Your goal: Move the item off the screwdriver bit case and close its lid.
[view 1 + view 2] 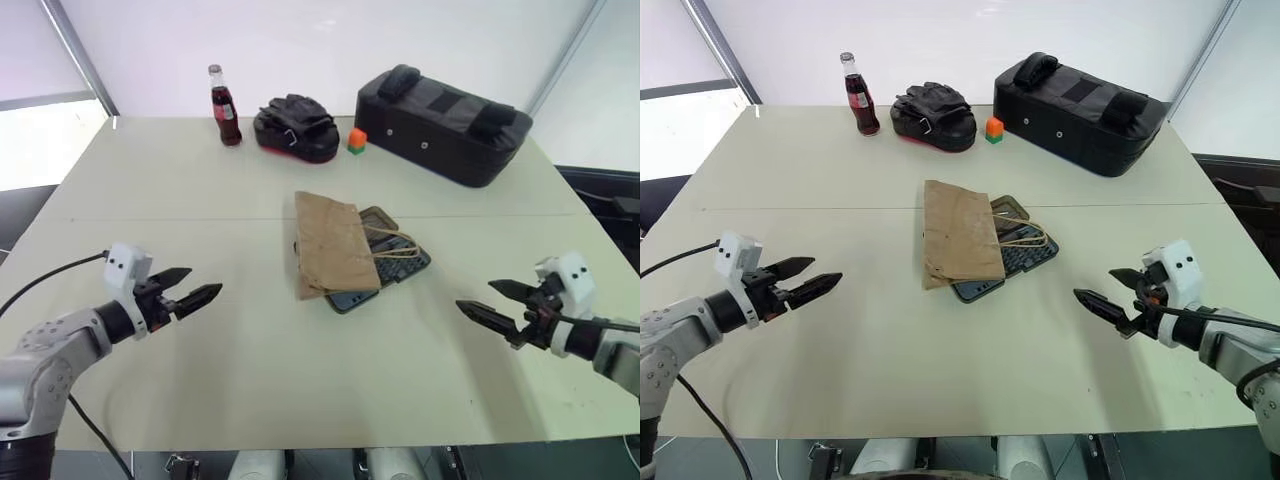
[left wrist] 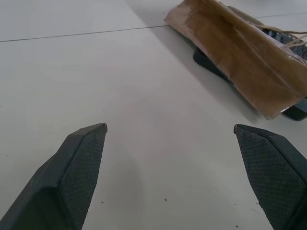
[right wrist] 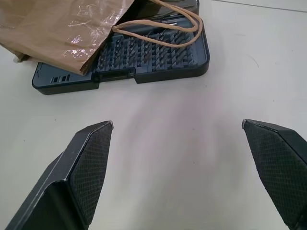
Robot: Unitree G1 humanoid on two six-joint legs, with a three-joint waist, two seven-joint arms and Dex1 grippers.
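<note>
A brown paper bag (image 1: 333,244) with rope handles (image 3: 158,26) lies flat across the open dark screwdriver bit case (image 1: 400,262) at the table's centre. The bag covers the case's left part; rows of bits (image 3: 148,55) show at its right. My left gripper (image 1: 198,287) hovers open to the left of the bag, well apart from it, fingers (image 2: 76,158) spread wide. My right gripper (image 1: 482,304) hovers open to the right of the case, also apart, with nothing between its fingers (image 3: 81,163).
At the table's back stand a cola bottle (image 1: 224,106), a black glove pile on a red-edged pad (image 1: 295,127), an orange and green block (image 1: 357,140) and a large black case (image 1: 440,121). The beige table (image 1: 300,380) is bare in front.
</note>
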